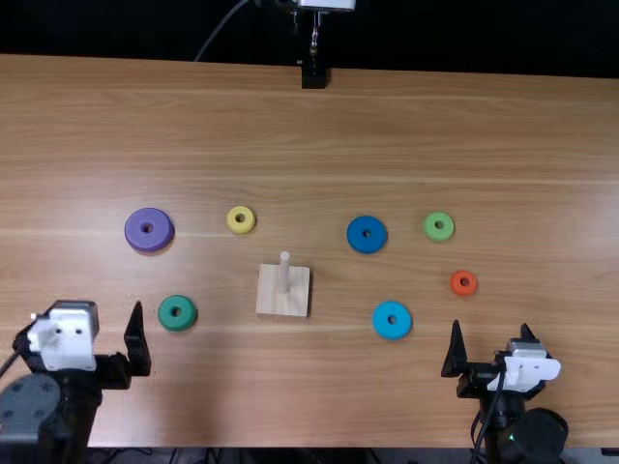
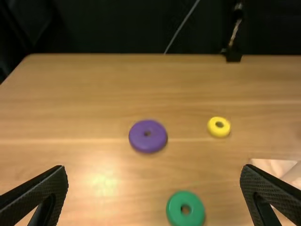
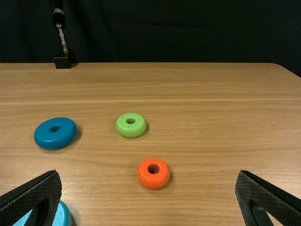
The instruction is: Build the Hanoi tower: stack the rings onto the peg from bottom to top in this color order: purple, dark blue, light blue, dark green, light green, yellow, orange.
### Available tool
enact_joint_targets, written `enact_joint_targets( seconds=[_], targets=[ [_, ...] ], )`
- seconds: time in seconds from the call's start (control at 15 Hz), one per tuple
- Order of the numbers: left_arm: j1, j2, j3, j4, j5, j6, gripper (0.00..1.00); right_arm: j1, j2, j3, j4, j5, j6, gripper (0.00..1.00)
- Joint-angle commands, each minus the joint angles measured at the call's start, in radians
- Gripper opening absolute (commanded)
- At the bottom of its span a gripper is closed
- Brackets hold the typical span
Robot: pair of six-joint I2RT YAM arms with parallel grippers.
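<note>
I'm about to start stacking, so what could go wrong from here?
The dark green ring lies between the left hand and the peg, so a low sweep might knock it. The dark blue ring and light blue ring look alike in size; they could get swapped. The peg is slim, so an off-centre ring may catch on its tip.

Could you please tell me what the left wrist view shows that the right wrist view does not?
Left wrist view, unlike the right: purple ring, yellow ring, dark green ring, part of the base, grey cable, open left gripper.

Right, unlike the left: dark blue ring, light green ring, orange ring, part of the light blue ring, open right gripper.

Both: table, black stand, dark backdrop.
</note>
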Motion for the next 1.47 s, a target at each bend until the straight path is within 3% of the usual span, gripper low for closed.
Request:
enact_joint_targets(
  seconds=[0.0, 0.2, 0.53, 0.73, 1.27, 1.4],
  targets=[
    [0.016, 0.131, 0.123, -0.084, 0.033, 0.002, 1.0, -0.011, -0.013, -0.07, -0.074, 0.007, 0.003, 1.0],
    [0.016, 0.363, 0.358, -0.303, 0.037, 0.012, 1.0, -0.011, -0.013, -0.07, -0.073, 0.007, 0.003, 1.0],
    [0.013, 0.735, 0.481, -0.364, 0.044, 0.01, 1.0, -0.011, -0.013, -0.07, -0.073, 0.007, 0.003, 1.0],
    [0.006, 0.97, 0.606, -0.43, 0.032, 0.013, 1.0, -0.011, -0.013, -0.07, -0.073, 0.007, 0.003, 1.0],
    [0.001, 1.332, 0.795, -0.427, 0.03, 0.023, 1.0, -0.011, -0.013, -0.07, -0.073, 0.007, 0.003, 1.0],
    [0.001, 1.401, 0.809, -0.425, 0.03, 0.111, 1.0, -0.011, -0.013, -0.07, -0.074, 0.007, 0.003, 1.0]
  ],
)
